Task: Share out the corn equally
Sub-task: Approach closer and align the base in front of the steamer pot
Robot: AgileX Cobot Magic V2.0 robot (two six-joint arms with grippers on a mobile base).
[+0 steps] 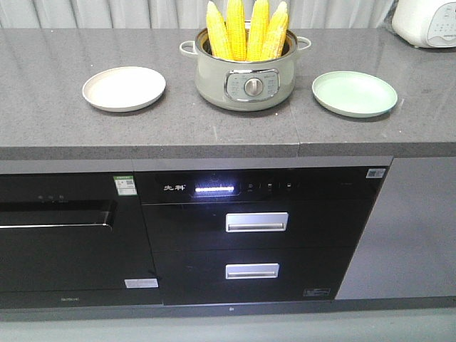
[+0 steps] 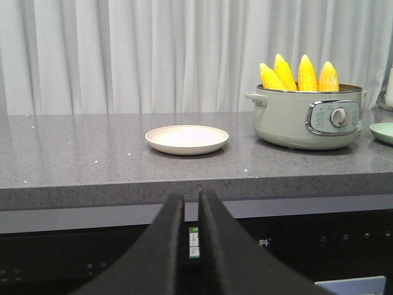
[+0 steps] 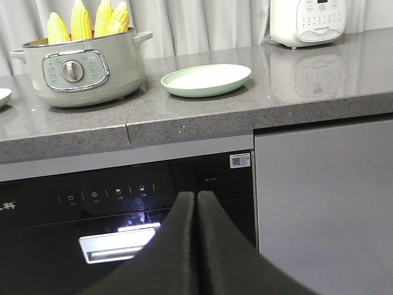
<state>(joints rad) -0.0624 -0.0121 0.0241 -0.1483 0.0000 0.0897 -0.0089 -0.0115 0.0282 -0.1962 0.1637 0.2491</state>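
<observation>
Lower halves of the four corn cobs (image 1: 246, 30) hidden inside the pot (image 1: 246, 82). Rice cooker (image 1: 427, 21) cut by the front view's top-right edge. Green plate (image 2: 384, 131) cropped at the left wrist view's right edge. Appliance control labels (image 3: 116, 193) too small to read.

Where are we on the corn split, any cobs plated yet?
Nothing done: all four corn cobs stand in the pot; the white plate and green plate hold nothing. Nothing in hand: left gripper and right gripper are shut, below the counter. All four transfers remain.
</observation>
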